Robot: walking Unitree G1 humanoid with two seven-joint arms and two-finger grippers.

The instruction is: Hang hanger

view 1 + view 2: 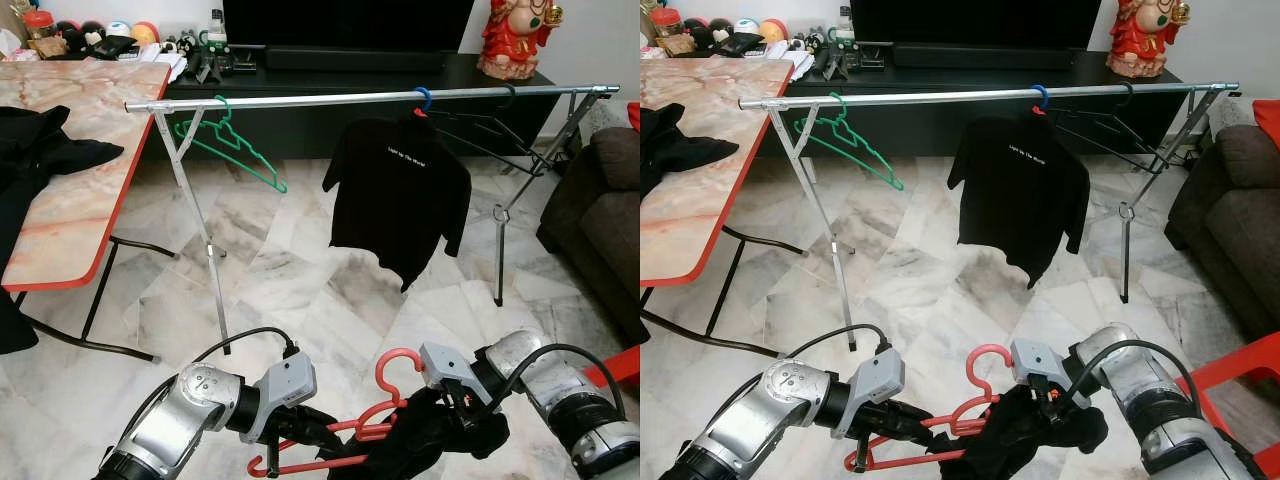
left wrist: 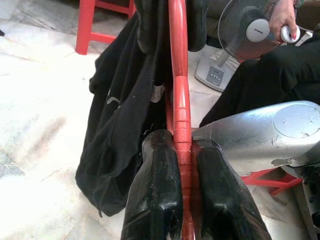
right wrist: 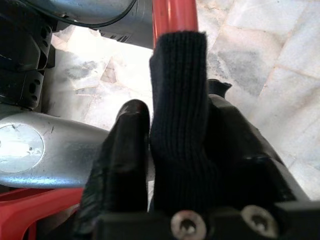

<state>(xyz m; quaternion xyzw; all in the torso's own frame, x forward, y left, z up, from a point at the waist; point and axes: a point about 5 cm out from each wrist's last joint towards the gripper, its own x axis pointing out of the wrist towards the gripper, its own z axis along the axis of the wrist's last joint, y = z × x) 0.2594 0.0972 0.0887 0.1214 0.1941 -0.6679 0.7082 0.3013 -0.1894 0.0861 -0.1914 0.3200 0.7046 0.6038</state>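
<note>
Red hanger with a black garment held low, in front of the clothes rail.
The left tool (image 2: 182, 200) is clenched on the red hanger (image 1: 385, 425); the right tool (image 3: 170, 165) pinches the black garment (image 1: 1025, 440) bunched on it, low over the marble floor (image 1: 300, 280), well short of the clothes rail (image 1: 330, 98).

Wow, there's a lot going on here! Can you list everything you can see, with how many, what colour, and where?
Clothes rail: one, silver, across the room.
Green hanger: one, bare, on the rail's left end.
Black T-shirt: one, hanging mid-rail.
Red hanger: one, low, between both claws.
Black garment: one, draped on the red hanger.
Table: one, marble-patterned top with red edge, left.
Sofa: one, dark brown, right.
Red figurine: one, on the dark cabinet.
Left claw: shut on the red hanger.
Right claw: shut on the black garment.
</note>
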